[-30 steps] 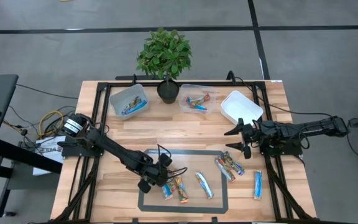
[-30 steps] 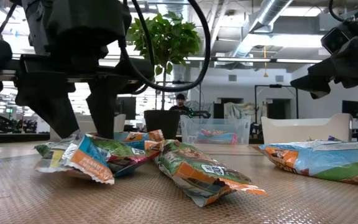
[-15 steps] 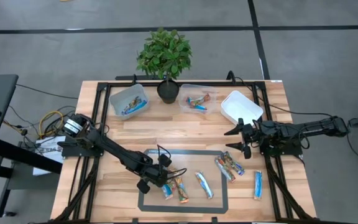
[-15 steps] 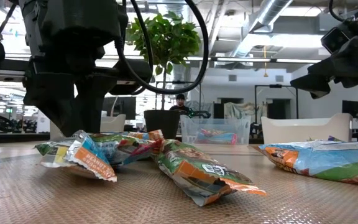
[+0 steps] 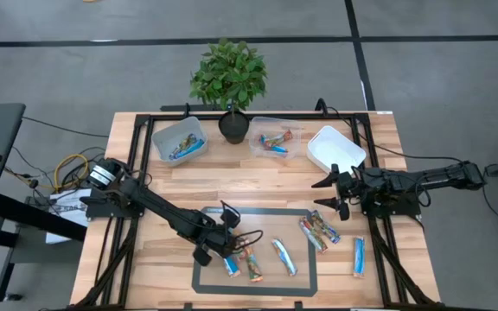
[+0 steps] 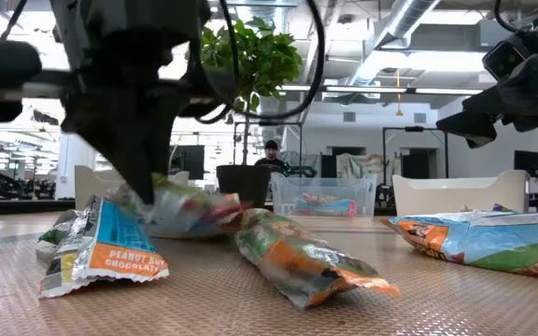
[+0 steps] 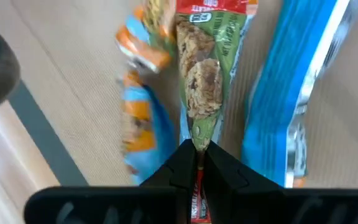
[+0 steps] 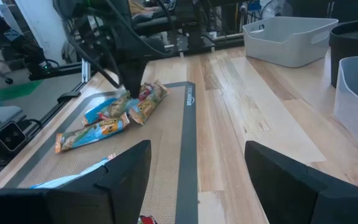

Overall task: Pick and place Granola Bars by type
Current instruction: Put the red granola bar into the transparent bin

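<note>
My left gripper [image 5: 225,248] is low over the mat's left part, shut on a green-and-red granola bar [image 7: 201,81]. In the low view that bar [image 6: 190,207] shows raised beside the gripper [image 6: 138,191]. A blue-and-orange bar [image 6: 101,250] lies flat on the mat just beside it, and a blue bar [image 7: 297,93] lies on the other side. More bars lie on the mat [image 5: 284,257], [image 5: 318,231], and one [image 5: 359,257] lies right of it. My right gripper [image 5: 325,193] hangs open above the table's right part, touching nothing. My left gripper pinches the green-and-red bar by its near end seam [image 7: 197,149], between the two fingers. The fingers come down from above at a slant and lie along the bar. The held end is off the mat. Whether the far end touches anything, I cannot tell.
At the far edge stand a grey tub with blue bars [image 5: 180,138], a clear tub with multicoloured bars [image 5: 271,140] and a white tub [image 5: 335,147]. A potted plant [image 5: 230,82] stands between the grey and clear tubs. Bare wood lies between the mat and the tubs.
My left gripper has shut on the green-and-red bar's end and raised it, shifting slightly toward the far edge. The blue-and-orange bar beside it has fallen away and now lies with its label toward the low camera.
</note>
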Robot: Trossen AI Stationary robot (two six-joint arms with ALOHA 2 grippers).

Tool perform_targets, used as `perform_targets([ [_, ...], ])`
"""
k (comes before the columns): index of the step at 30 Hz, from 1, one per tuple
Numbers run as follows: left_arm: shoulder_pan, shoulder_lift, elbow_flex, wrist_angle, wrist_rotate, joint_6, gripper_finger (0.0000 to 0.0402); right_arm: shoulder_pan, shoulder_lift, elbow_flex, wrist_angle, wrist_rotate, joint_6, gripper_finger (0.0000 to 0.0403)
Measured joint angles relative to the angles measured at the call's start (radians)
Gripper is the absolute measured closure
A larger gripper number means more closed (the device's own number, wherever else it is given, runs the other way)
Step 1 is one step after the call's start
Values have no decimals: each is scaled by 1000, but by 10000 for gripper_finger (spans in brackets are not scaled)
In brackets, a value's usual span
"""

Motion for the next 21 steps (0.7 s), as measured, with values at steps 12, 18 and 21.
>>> perform_targets([
  [12, 38, -37, 120, 24, -68, 0, 388, 0, -1, 0, -6, 0, 0, 147],
  [18, 122, -49, 126, 176, -258, 62, 388, 0, 0, 0, 2, 0, 0, 147],
  [21, 189, -49, 126, 270, -343, 80, 388, 0, 0, 0, 1, 0, 0, 147],
])
